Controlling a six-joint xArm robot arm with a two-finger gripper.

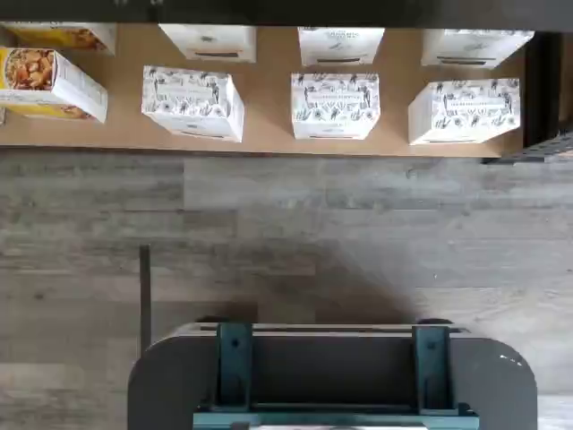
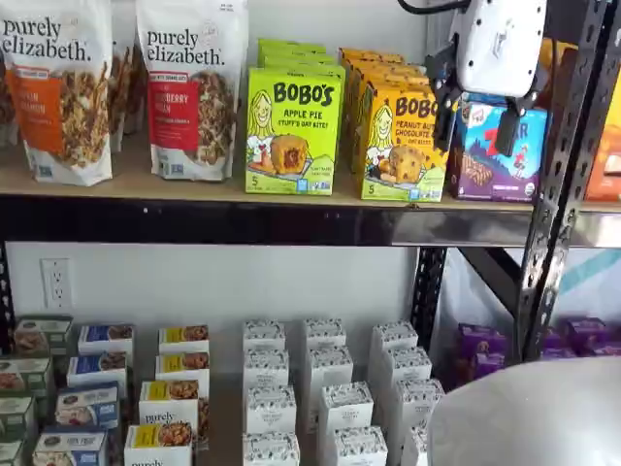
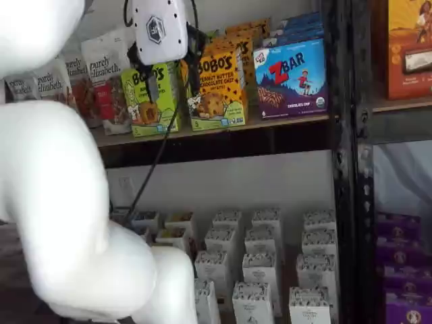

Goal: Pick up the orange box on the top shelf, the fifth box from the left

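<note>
**Inspector:** Where is the gripper sitting right now?

**Onlooker:** It is hanging in front of the top shelf, white body uppermost, two black fingers pointing down. In both shelf views a clear gap is showing between those fingers, so I am reading it as parted, with nothing between them.

**Inspector:** And the orange box?

**Onlooker:** It is standing upright on the shelf board, at the front of its own row, behind the gripper and just to one side of it. The fingers are hanging at about the level of its face. Whether they are touching the carton, I cannot tell.

**Inspector:** Neighbours?

**Onlooker:** The lime-green Apple Pie box is standing just beside the orange box on the side away from the gripper, and the blue ZBar box is standing just beside it on the other side. Granola bags are sitting farther along.

**Inspector:** Below the gripper?

**Onlooker:** White patterned cartons are standing in rows on a lower board. The wrist camera is looking down on such cartons and grey plank flooring.
</note>
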